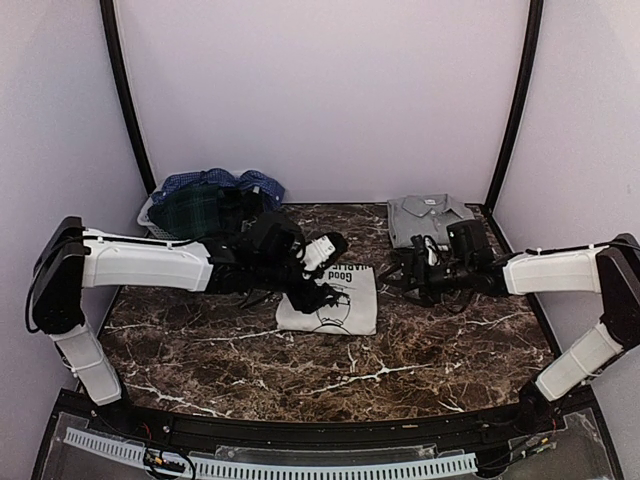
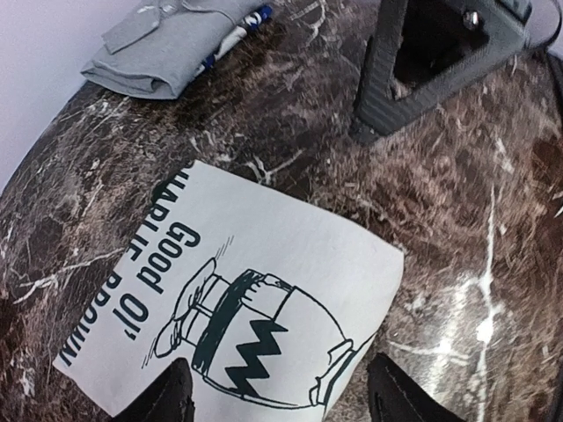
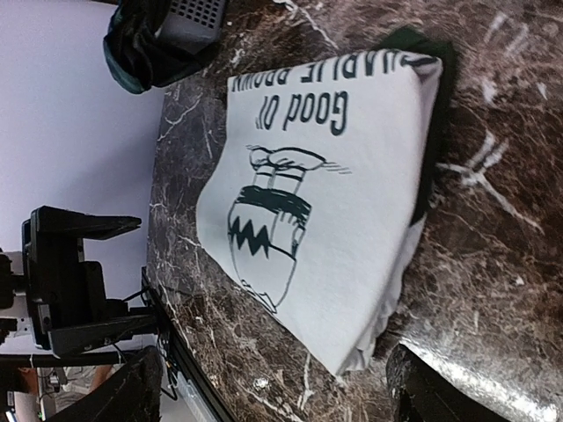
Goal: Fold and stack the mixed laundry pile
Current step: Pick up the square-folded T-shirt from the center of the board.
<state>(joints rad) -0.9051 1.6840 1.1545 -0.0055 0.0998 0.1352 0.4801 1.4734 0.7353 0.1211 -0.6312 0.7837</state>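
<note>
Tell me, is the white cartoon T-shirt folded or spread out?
Folded: the white T-shirt lies as a compact rectangle on the marble table, layered edges showing.

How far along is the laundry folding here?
Done: grey shirt folded at the far right. In hand: white tee folded mid-table, left gripper and right gripper open by it, not yet stacked. Left: blue checked shirt and tartan shirt, bundled in the basket.

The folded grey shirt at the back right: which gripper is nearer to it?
Right. The right gripper is just in front of the grey shirt. The left gripper is farther off to the left, over the white tee.
</note>
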